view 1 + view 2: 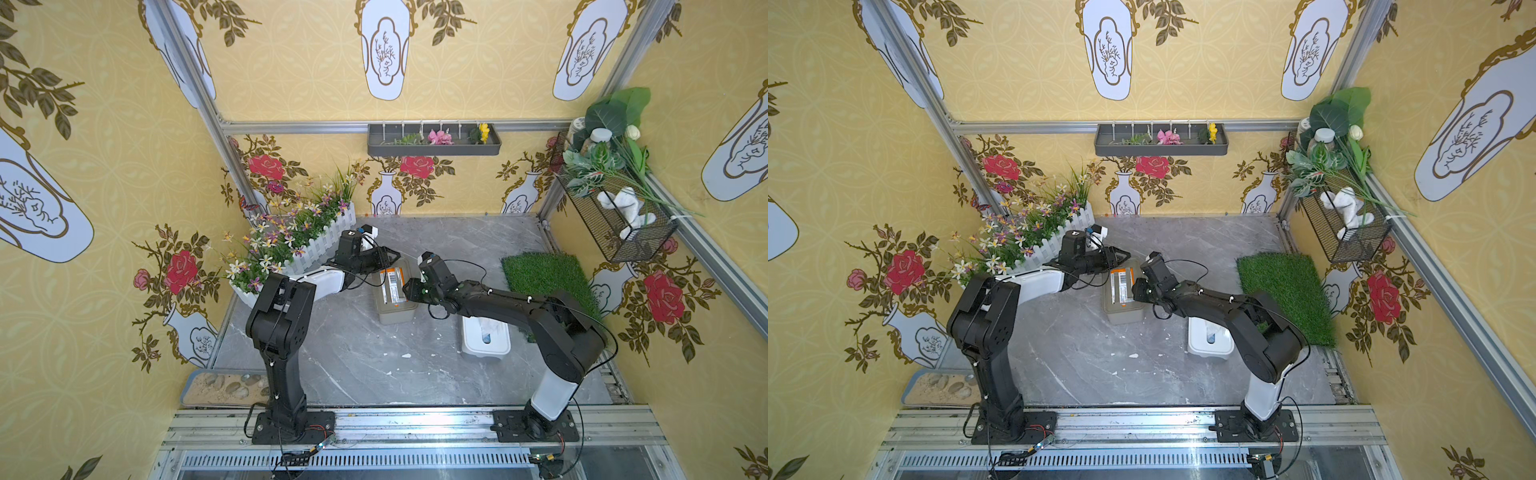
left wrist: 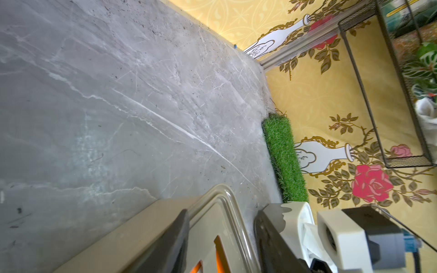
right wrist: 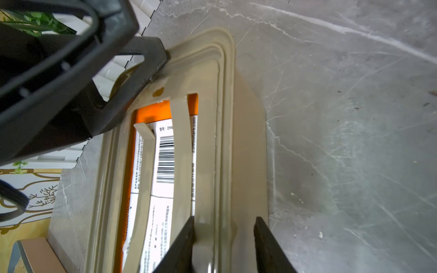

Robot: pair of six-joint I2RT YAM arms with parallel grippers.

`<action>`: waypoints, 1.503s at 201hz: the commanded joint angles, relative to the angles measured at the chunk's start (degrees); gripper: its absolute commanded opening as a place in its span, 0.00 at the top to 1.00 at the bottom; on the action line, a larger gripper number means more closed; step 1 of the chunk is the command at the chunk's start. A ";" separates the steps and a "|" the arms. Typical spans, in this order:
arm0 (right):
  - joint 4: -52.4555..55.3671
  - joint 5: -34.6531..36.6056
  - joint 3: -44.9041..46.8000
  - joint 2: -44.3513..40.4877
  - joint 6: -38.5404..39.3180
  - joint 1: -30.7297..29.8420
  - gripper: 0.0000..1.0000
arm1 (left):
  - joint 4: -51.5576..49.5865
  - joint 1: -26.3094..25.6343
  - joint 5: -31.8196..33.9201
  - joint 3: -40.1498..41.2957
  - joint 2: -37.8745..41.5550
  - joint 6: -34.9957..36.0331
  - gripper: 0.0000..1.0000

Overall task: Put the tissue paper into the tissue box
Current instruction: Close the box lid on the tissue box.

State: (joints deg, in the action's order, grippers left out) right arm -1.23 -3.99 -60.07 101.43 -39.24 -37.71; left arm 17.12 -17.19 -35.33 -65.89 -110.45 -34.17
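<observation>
The tissue box (image 1: 395,309) is a beige plastic box lying on the grey floor near the middle in both top views, its slatted face up. Through the slats shows the tissue paper (image 3: 163,160), an orange and white pack with a barcode, lying inside the box (image 3: 224,118). My left gripper (image 2: 222,212) is open at the box's far end, its jaws straddling a corner of the rim (image 2: 227,208). My right gripper (image 3: 225,218) is open over the box's near right long edge, one finger above a slat and the other outside the wall.
A white box (image 1: 485,336) with an oval slot and white tissue showing sits under the right arm. A green grass mat (image 1: 544,276) lies at the right wall, and a white fence planter of flowers (image 1: 307,245) at the left. Small white scraps (image 1: 406,355) dot the floor.
</observation>
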 commanded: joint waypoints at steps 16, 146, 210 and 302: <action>3.29 -3.43 1.69 -2.00 2.08 2.15 0.57 | -18.80 -1.31 5.83 0.85 0.04 3.94 0.51; -12.03 -15.00 8.59 -3.90 -1.60 3.00 0.53 | -21.84 -1.77 5.10 -4.40 -2.75 6.02 0.51; -11.27 -7.87 14.03 -10.12 -3.95 -0.74 0.51 | -23.17 -1.98 4.87 -4.30 -1.94 7.04 0.51; -33.41 -20.86 18.13 -11.02 0.30 13.44 0.60 | -22.78 -2.84 3.37 -3.71 1.20 7.54 0.51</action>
State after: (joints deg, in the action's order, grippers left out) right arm -17.47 -16.08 -42.02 86.37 -37.58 -26.89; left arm 4.60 -19.88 -32.69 -70.00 -109.16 -26.76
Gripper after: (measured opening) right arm 0.497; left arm 0.490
